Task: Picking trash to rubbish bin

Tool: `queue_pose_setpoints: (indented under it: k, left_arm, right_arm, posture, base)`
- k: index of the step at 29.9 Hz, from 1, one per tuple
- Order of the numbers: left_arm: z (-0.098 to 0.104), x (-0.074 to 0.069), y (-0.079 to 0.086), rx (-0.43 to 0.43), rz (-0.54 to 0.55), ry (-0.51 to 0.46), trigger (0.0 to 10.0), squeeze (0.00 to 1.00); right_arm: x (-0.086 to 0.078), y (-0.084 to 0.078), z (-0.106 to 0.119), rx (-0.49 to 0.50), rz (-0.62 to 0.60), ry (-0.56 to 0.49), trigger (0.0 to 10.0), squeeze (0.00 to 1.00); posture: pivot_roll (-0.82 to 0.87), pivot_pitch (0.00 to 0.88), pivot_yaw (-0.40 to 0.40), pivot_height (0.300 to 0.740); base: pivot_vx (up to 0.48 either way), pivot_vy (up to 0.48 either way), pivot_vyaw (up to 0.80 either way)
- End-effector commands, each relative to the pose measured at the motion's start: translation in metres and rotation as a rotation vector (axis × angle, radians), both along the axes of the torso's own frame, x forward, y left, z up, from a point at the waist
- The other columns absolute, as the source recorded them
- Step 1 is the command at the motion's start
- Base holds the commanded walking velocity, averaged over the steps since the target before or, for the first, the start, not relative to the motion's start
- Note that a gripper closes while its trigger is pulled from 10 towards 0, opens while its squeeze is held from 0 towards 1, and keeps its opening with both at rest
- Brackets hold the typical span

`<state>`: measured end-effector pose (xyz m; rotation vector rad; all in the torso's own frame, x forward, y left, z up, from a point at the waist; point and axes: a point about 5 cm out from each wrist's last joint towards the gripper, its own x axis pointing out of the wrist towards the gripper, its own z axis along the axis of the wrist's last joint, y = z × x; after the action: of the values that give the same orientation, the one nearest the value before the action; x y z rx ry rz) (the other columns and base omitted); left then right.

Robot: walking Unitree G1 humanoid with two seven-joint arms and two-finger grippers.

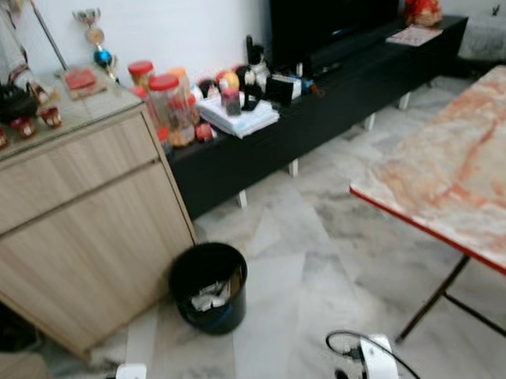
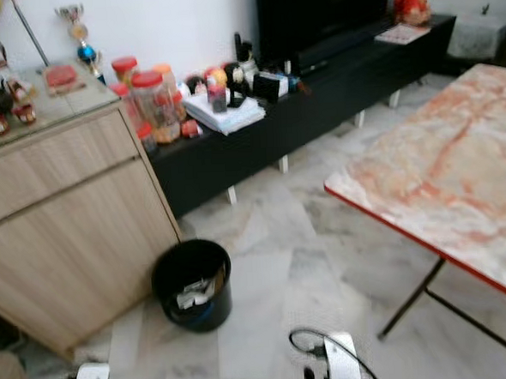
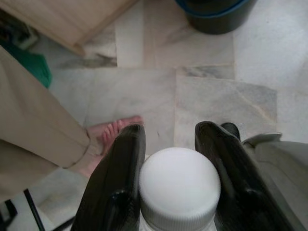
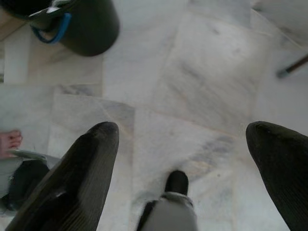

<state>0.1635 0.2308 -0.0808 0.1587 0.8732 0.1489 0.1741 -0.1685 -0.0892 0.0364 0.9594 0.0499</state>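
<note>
Left gripper (image 3: pixel 166 159): fingers closed against a white-capped bottle (image 3: pixel 179 185), one black finger on either side of the cap; held low, above the marble floor (image 3: pixel 216 101).
Right gripper (image 4: pixel 183 159): fingers spread wide, holding nothing, hanging over bare floor tiles.
Person: a bare foot (image 3: pixel 108 137) and a tan trouser leg on the floor just beside the left gripper.
Rubbish bin (image 1: pixel 209 287): black, upright on the floor, at the front corner of the wooden cabinet (image 1: pixel 75 226); some crumpled paper already lies inside.
Folding table (image 1: pixel 467 176): marble-patterned top with a red edge, to the robot's right, well apart from the bin.
TV bench (image 1: pixel 317 108): black, along the far wall, crowded with jars and books.
Step in hand: carrying the bottle toward the bin; release not yet made.
Next move: probably bringing the left gripper over the bin's open mouth, then parting the fingers.
</note>
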Motion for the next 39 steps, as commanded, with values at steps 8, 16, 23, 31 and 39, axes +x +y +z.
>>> queue_pose_setpoints:
  k: [8,16,23,31,39]
  left_arm:
    - [0.0004,-0.0045,0.0096,0.036,-0.007,0.018,10.0,0.00]
    - [0.0007,-0.0031,0.0092,0.035,-0.015,0.021,10.0,0.00]
    - [0.0015,-0.0015,0.0098,0.039,-0.026,0.021,10.0,0.00]
    - [0.0012,-0.0021,0.0101,0.039,-0.035,0.026,10.0,0.00]
    - [0.0012,-0.0023,0.0101,0.040,-0.038,0.027,10.0,0.00]
  right_arm:
    - [0.0068,0.0089,0.0027,0.010,0.021,-0.022,10.0,0.00]
    - [0.0083,0.0084,0.0034,0.014,0.012,-0.026,10.0,0.00]
    - [0.0080,0.0109,0.0033,0.010,0.030,-0.029,10.0,0.00]
    - [0.0036,0.0113,0.0010,0.012,0.022,-0.012,10.0,0.00]
    - [0.0024,0.0110,0.0006,0.001,0.039,-0.012,10.0,0.00]
  posture:
    - [0.05,0.022,0.063,0.740]
    - [0.05,0.005,0.069,0.740]
    - [0.04,0.000,0.076,0.740]
    - [0.04,0.000,0.080,0.740]
    - [0.05,0.000,0.079,0.740]
  base:
    - [0.356,0.000,0.18]
    - [0.355,0.000,0.00]
    - [0.354,0.000,0.00]
    - [0.347,0.000,0.43]
    - [0.341,0.000,0.30]
